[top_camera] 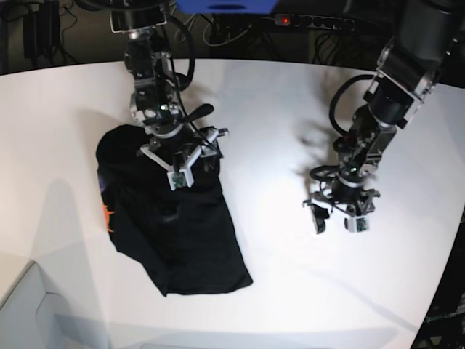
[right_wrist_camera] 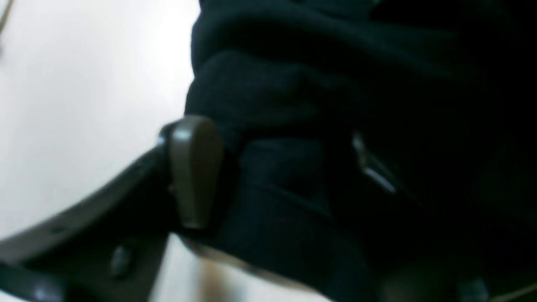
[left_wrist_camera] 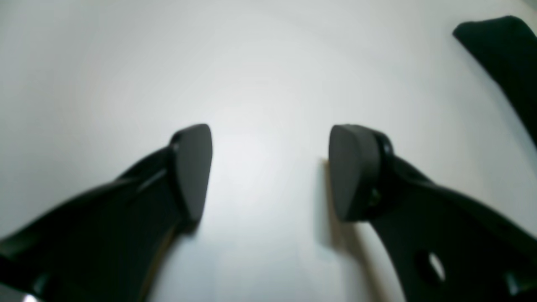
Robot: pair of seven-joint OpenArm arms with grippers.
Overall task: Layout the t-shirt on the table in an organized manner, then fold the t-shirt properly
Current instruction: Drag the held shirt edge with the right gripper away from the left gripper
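Hovering over bare bench: in the left wrist view the left pincer (left_wrist_camera: 270,172) stands wide, its smooth matte black pads holding nothing above the plain white, glossy bench (left_wrist_camera: 126,63); one corner of the black cloth t-shirt (left_wrist_camera: 507,54) shows at upper right.

Right wrist view: right pincer (right_wrist_camera: 272,172) is down in soft, rumpled black folds. One olive-grey pad (right_wrist_camera: 195,172) is against the cloth; the other is lost in the dark, so I can't tell if it's gripping.

Base view: shirt lies crumpled on the view's left side, orange patch at its edge, right pincer on its upper part; left pincer well apart.
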